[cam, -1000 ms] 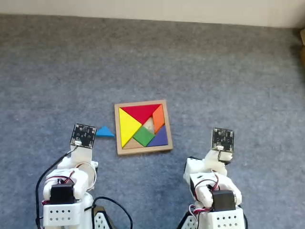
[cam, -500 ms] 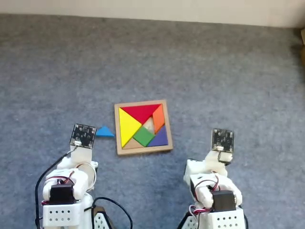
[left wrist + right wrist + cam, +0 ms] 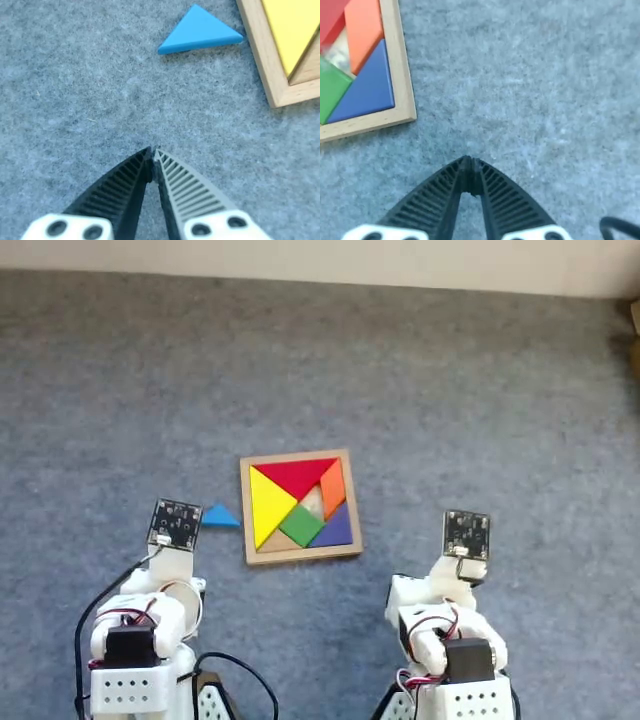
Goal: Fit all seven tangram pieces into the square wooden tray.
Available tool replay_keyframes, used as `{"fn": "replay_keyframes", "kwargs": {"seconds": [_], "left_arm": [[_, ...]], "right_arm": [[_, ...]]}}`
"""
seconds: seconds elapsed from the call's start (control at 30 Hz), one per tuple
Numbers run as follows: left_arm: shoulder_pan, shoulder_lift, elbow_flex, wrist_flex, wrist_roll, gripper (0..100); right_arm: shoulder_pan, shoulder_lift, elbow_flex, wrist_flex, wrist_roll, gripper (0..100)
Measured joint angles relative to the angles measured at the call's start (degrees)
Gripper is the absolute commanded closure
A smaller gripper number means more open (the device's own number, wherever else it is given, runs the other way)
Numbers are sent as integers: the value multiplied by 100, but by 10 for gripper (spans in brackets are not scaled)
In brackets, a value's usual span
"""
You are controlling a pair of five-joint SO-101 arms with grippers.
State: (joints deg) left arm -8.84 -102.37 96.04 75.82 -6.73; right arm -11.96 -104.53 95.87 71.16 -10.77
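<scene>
nothing moved | blue triangle (image 3: 220, 517) outside tray (image 3: 300, 556) | left fingers (image 3: 122, 187), right fingers (image 3: 440, 197) closed

Bench (image 3: 480, 390) w/ grey felt-like surface throughout, pale strip (image 3: 320, 260) along far edge, small brown obj (image 3: 636, 320) at right edge, unclear what.

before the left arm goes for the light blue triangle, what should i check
1. Light blue triangle lying free on the carpet, apart from the tray: ok.
2. Left gripper ready to grasp: not ok, fingers shut, holding nothing.
3. Right gripper out of the way: ok, over carpet beside the tray's corner.
4. Free space in the wooden tray: ok, bare wood at its lower left corner.
5. All seven pieces accounted for: cannot tell, six coloured ones counted.
</scene>
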Motion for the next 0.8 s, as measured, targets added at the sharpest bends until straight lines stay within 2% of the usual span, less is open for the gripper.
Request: {"fn": "replay_keyframes", "kwargs": {"seconds": [0.33,0.43,0.5,0.63,0.8], "left_arm": [[-9,0,-35,0,0,963],[-431,0,-352,0,-9,962],[-580,0,-695,0,-334,962],[-580,0,-1204,0,-1793,962],[-580,0,-1697,0,-2189,957]], "right_arm": [[0,0,0,0,0,993],[0,0,0,0,0,993],[0,0,0,0,0,993],[0,0,0,0,0,993],[0,0,0,0,0,993]]}}
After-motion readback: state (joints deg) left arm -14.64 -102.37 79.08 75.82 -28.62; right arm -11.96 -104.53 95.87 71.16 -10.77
